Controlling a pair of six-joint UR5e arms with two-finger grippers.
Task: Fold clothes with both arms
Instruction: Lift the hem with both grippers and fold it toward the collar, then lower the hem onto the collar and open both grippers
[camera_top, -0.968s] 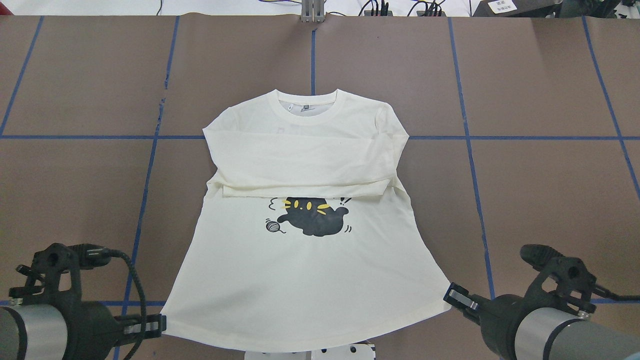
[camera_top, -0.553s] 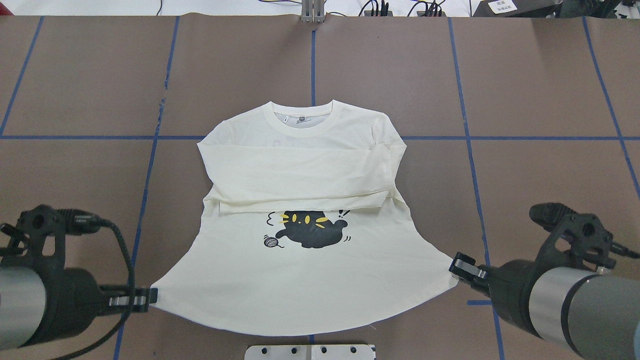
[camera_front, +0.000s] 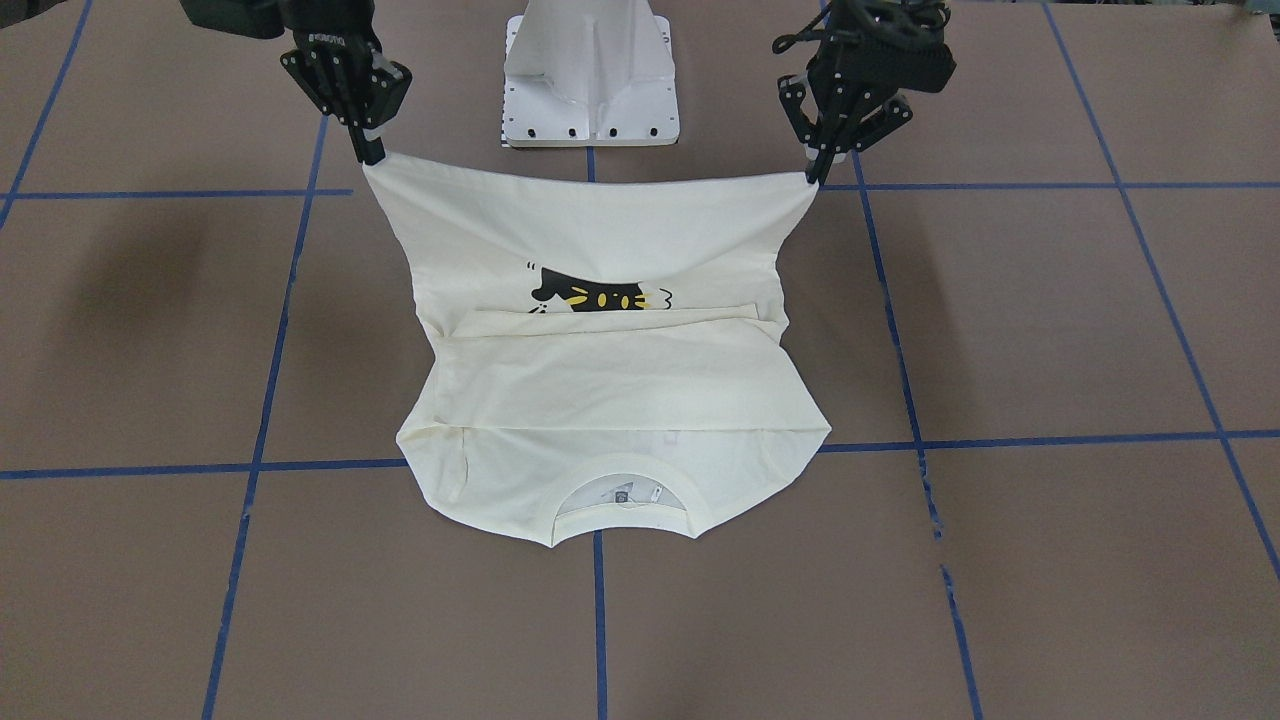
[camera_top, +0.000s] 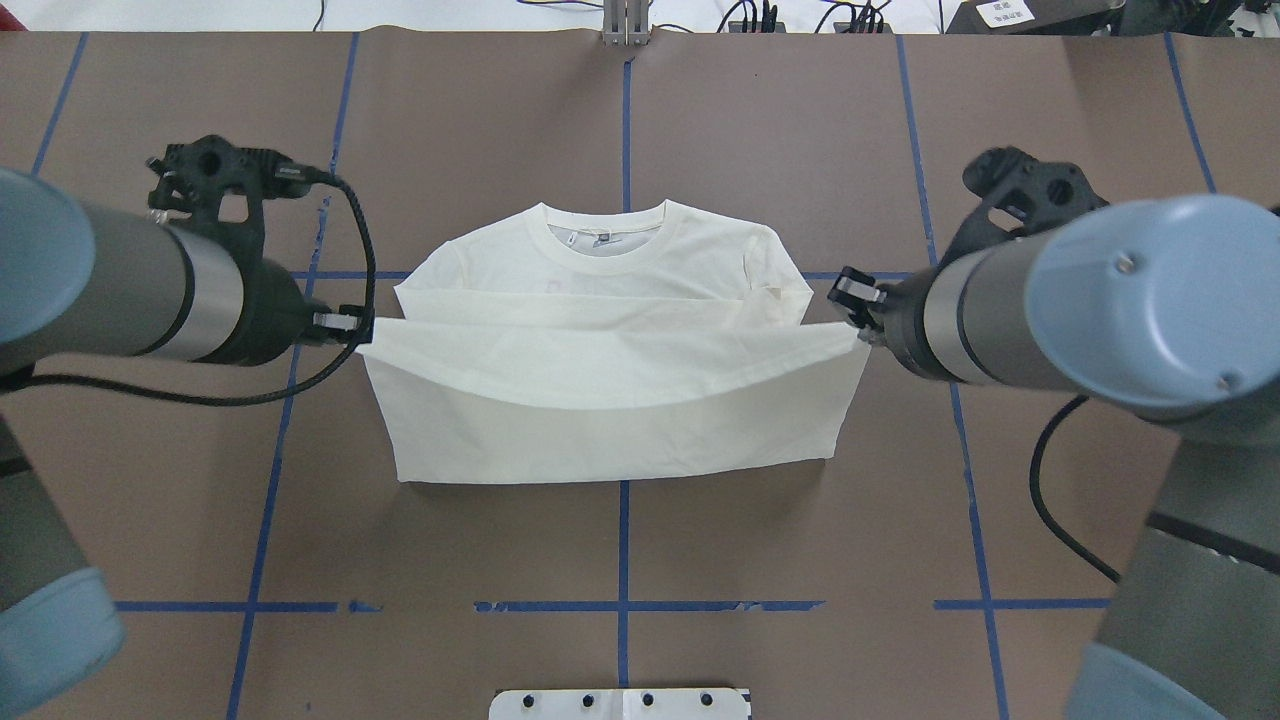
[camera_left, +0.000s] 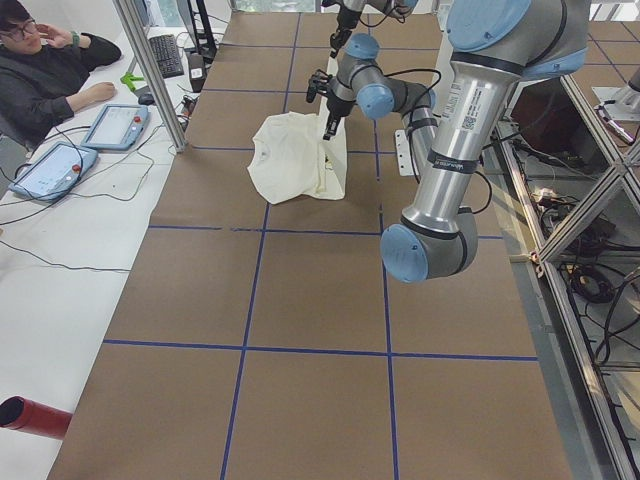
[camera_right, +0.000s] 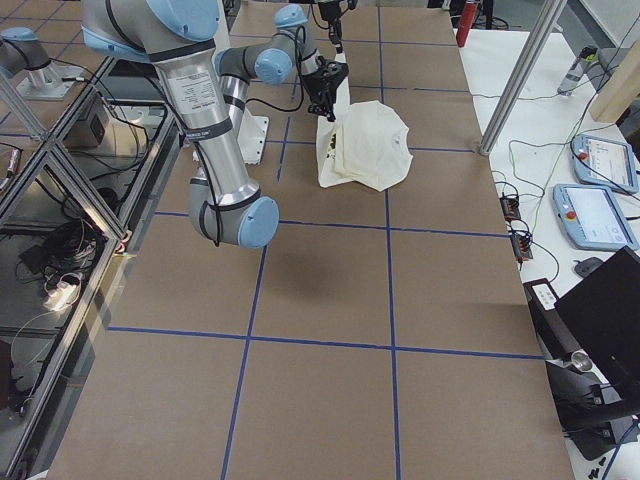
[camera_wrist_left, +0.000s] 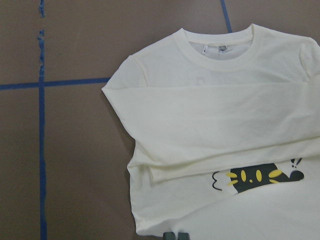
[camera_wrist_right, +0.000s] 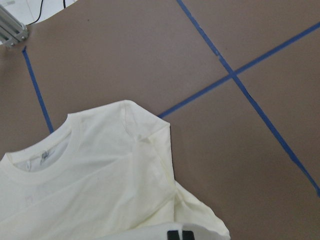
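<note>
Left silver-grey jointed arm (camera_top: 130, 290) and right silver-grey jointed arm (camera_top: 1000, 315) are reaching forward along either flank of the cream long-sleeved shirt (camera_front: 620, 390), wrists turned so both grippers are pointing down. Left gripper (camera_front: 815, 175): jaws pinching narrow on one hem corner. Right gripper (camera_front: 368, 152): jaws pinching the other hem corner likewise. Hem is hanging stretched between them, raised off the brown paper-covered bench (camera_top: 480, 130); from overhead it is sitting over the folded sleeves. Black cat print (camera_front: 595, 295) is partly showing on the raised panel, just above the sleeve edge. Collar (camera_top: 606, 246) and shoulders are lying flat, pointing away from the white base plate (camera_front: 590, 80). The fold edge nearest that plate is resting on the bench. Bare brown surface, crossed by blue tape lines (camera_top: 625, 120), is showing beyond the collar and outside both grippers.
</note>
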